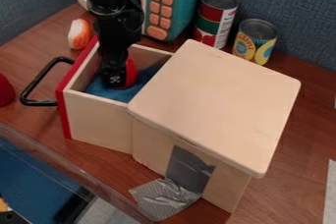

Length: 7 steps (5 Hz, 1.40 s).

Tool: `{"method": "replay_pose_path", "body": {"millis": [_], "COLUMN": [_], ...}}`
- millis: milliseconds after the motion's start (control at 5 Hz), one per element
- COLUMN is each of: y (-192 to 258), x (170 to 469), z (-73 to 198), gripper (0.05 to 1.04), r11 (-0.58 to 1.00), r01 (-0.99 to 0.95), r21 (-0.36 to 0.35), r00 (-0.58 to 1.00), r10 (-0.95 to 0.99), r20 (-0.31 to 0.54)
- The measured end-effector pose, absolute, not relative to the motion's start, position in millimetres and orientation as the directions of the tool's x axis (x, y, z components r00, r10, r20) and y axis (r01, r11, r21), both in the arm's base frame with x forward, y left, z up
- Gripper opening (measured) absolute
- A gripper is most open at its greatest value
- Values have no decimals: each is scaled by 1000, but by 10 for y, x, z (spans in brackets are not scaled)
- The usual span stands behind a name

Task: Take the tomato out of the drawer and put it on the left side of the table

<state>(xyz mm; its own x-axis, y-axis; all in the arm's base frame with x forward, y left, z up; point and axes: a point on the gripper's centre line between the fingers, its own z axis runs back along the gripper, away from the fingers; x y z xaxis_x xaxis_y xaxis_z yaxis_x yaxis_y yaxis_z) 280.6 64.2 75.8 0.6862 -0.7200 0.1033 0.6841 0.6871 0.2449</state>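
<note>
The black gripper (116,77) hangs down inside the open drawer, near its middle. Right up against it is the red tomato (131,73), partly hidden behind the gripper, over the blue lining at the drawer's bottom. The drawer (98,120) is pale wood with a red front and a black handle, pulled out to the left of the wooden box (216,100). The brown table (29,66) extends to the left of the drawer.
An orange-and-white piece (79,34) lies behind the drawer's left end. A red object (5,90) shows at the left edge. Behind stand a teal toy microwave (174,2) and two cans (215,16), (255,41). Silvery tape (164,198) is at the box's front.
</note>
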Motion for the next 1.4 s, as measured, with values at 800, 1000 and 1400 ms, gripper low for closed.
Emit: {"method": "replay_pose_path", "body": {"millis": [800,1000,1400], "y": [793,764,1157], "x": [2840,2788,2512], "z": [607,927,1592], "gripper": [821,821,821], "r11": [761,756,816], "r01": [616,606,464], "r21": [205,247,344], "r00": [752,738,786], "r10": [-645,-650,-559], "r20": [134,178,263]}}
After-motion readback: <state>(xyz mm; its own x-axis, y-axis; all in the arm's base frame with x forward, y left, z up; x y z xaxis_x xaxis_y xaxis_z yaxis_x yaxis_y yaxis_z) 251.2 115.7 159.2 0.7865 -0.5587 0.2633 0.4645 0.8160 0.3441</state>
